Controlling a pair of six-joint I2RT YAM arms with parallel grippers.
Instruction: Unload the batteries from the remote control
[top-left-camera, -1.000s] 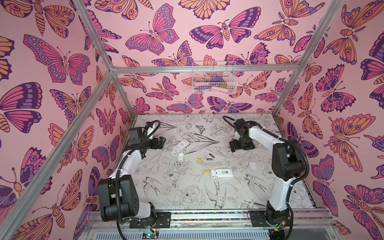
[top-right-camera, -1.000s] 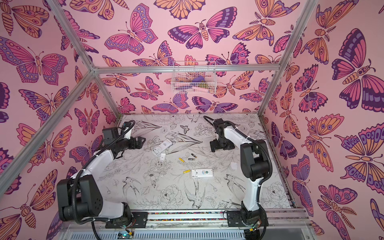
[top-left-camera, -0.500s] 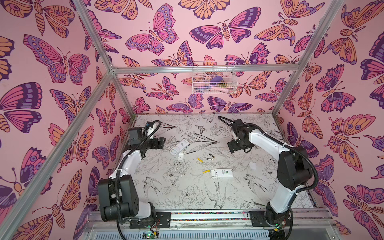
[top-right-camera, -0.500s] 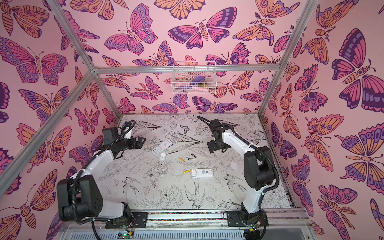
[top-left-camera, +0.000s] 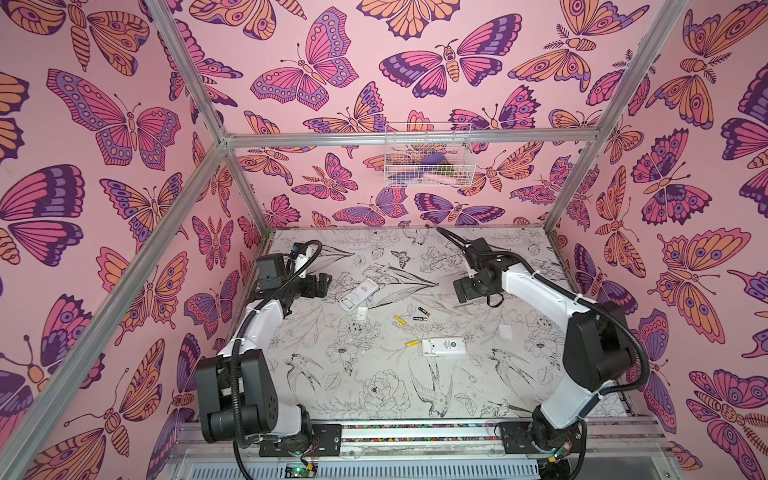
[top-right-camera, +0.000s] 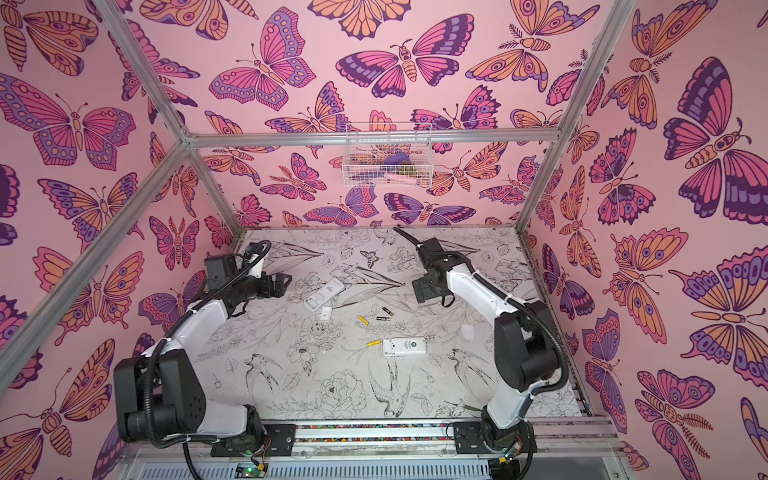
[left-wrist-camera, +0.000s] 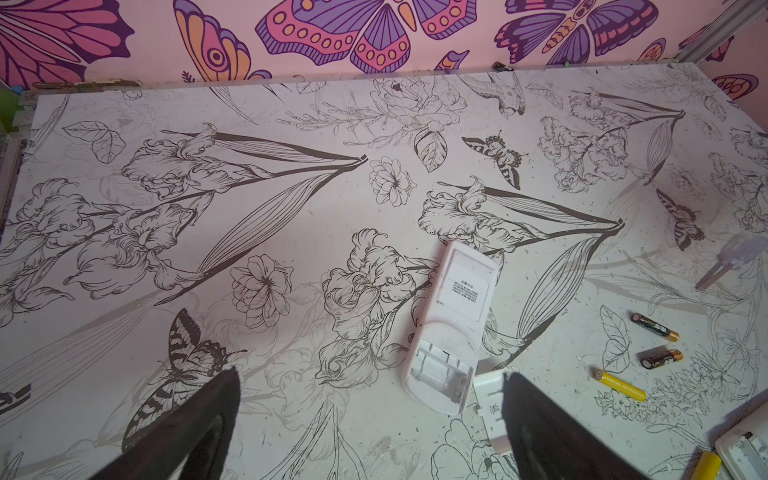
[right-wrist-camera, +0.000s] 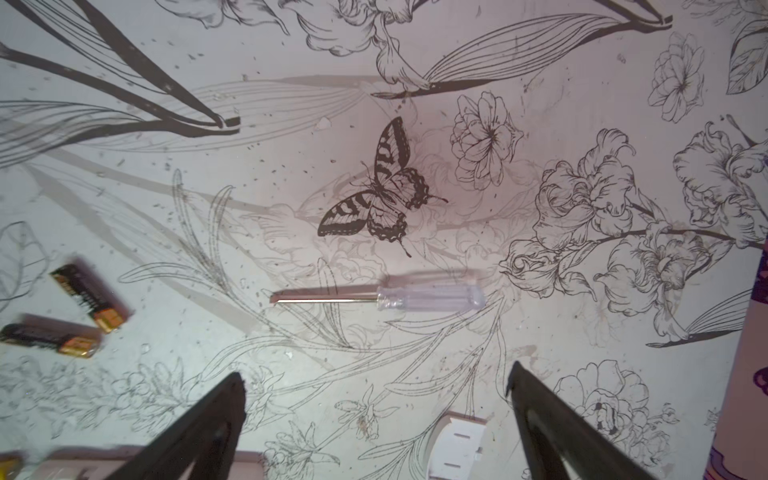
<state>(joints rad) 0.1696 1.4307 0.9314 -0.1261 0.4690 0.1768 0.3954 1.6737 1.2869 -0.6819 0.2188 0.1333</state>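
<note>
Batteries (left-wrist-camera: 620, 386): two black, two yellow, lying loose | left tool (left-wrist-camera: 370, 372), right tool (right-wrist-camera: 376, 369): spread, empty

Batteries (top-left-camera: 420, 318): four loose, apparently lying flat.

- The angled white remote (left-wrist-camera: 451, 328) carried a white label (left-wrist-camera: 464, 291) with several lines of small dark print, too small to read.
- The second remote (top-left-camera: 443, 346) showed a round green mark (top-left-camera: 453, 343) beside faint print; no letters could be made out.
- A black battery (right-wrist-camera: 87, 298) bore printing on its wrapper, blurred beyond reading.
- No word or number was legible anywhere.
</note>
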